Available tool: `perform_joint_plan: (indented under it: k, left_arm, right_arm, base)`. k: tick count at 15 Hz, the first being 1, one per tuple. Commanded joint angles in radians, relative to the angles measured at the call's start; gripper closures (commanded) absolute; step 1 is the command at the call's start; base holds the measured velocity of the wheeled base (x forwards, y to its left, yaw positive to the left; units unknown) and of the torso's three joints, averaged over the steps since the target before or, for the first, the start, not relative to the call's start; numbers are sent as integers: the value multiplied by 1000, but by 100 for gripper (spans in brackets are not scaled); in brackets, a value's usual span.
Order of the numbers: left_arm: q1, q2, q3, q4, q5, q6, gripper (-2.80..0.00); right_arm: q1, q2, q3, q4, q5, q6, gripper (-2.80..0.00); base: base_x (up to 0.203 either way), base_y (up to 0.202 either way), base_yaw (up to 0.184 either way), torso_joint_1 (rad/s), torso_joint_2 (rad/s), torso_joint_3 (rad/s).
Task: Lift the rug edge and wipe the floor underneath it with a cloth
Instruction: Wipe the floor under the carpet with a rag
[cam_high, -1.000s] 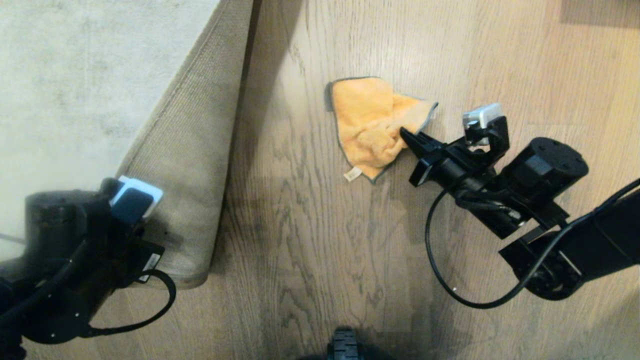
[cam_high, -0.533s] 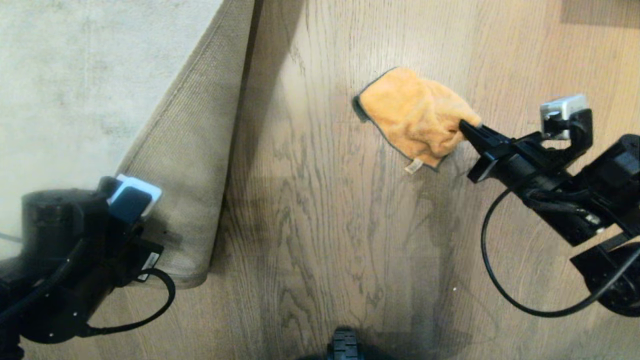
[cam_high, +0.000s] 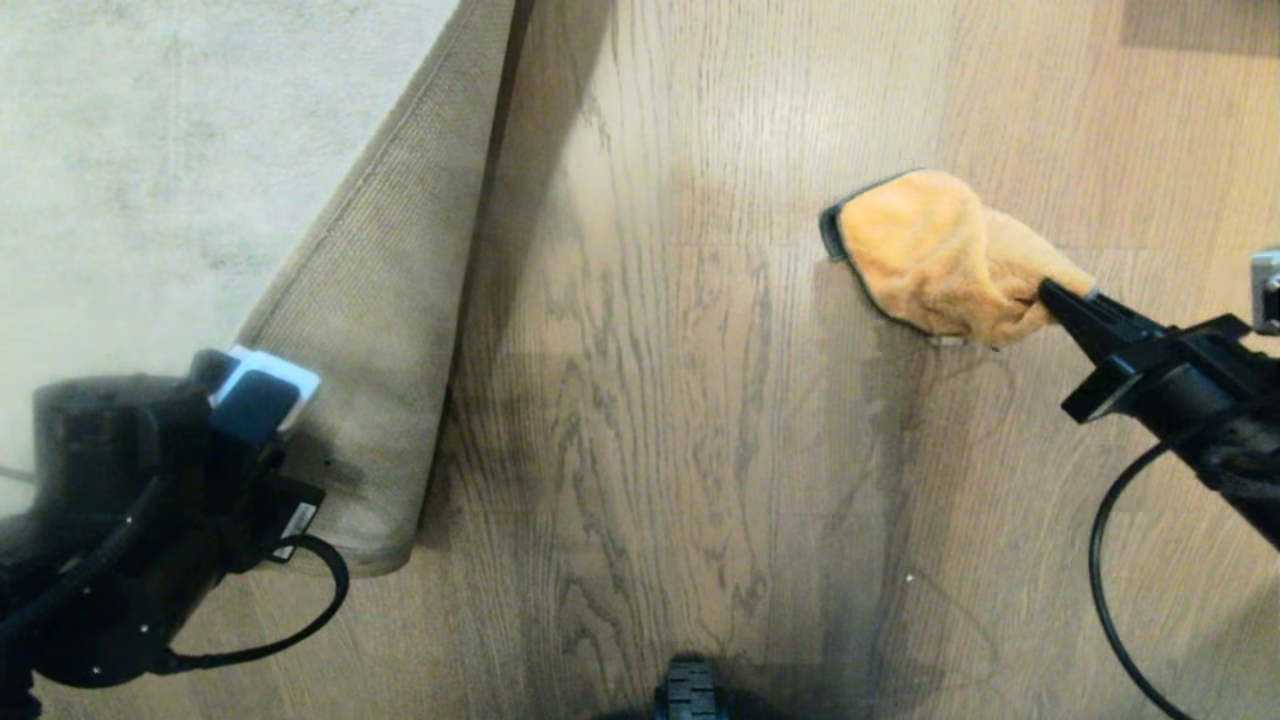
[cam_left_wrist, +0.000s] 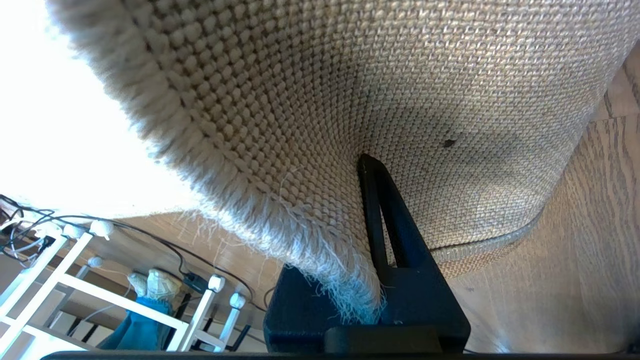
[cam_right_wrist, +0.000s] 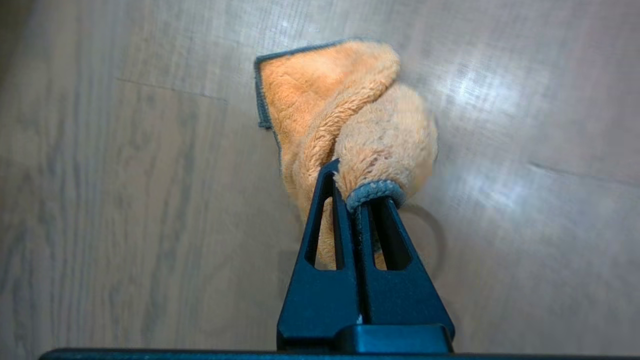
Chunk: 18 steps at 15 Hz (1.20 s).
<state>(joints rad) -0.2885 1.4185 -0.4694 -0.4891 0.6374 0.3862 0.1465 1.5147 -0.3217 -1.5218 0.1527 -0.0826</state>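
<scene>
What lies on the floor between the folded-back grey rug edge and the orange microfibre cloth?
Nothing: in the head view only bare wood-plank floor separates the rug edge from the cloth.

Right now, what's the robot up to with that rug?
The left gripper has its jaws shut on the rug edge, holding it folded back so the tan woven backing faces up. The right gripper is clamped on the orange microfibre cloth, which hangs bunched above the wood-plank floor well to the right of the lifted rug.

White rail furniture stands beyond trailing cables; a blue figure, perhaps a toy, sits beneath.
</scene>
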Motion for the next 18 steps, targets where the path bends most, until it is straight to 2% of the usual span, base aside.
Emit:
perform_joint_plan:
  k: [1,4,12,15,18]
  left_arm:
    - [0,-12,6,-5,4,2,0]
    - [0,-16,6,-5,4,0,0]
    - [0,-21,1,-5,-4,0,0]
    - [0,-23,1,-5,-2,-1,0]
    - [0,-30,8,-5,-2,-1,0]
  right_arm:
    - [-41,-86,62,-40,1,0,0]
    - [-76,-170,159,-40,4,2,0]
    - [-143,-322,315,-35,5,20,0]
    - [-206,-358,322,-26,5,21,0]
    - [-205,-413,322,26,7,24,0]
  base:
    - [0,0,0,0,0,0]
    - [0,0,0,0,0,0]
    - [0,0,0,0,0,0]
    - [0,0,0,0,0,0]
    - [0,0,0,0,0,0]
